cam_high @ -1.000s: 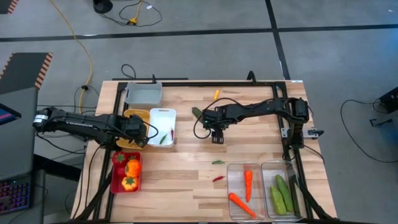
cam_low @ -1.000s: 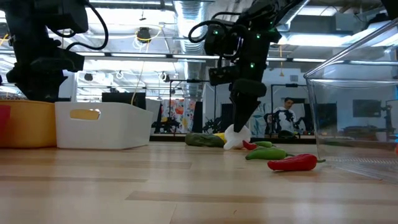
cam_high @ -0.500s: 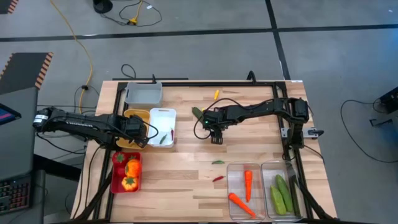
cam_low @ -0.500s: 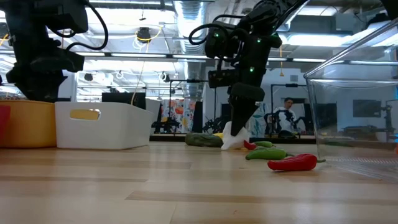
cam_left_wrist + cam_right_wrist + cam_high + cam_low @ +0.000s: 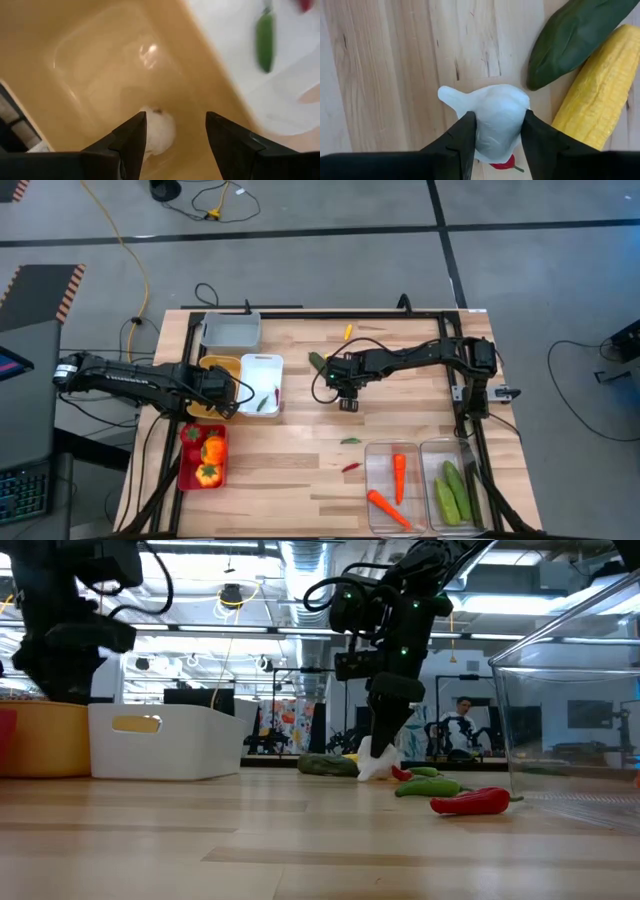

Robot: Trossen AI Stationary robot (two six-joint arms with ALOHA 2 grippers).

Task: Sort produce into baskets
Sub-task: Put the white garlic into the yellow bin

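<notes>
Wood table (image 5: pixel 300 450): R gripper (image 5: pixel 496 134) round garlic (image 5: pixel 495 117)

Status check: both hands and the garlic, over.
Right hand closed on white toy garlic bulb, down on the table. Left hand open over yellow plastic bin. Dark green pepper close alongside.

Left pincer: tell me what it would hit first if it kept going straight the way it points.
The left pincer points down into the yellow bin. Going straight on, it would most likely meet the white garlic piece on the bin's floor, between its open fingers, though depth is hard to judge.
</notes>
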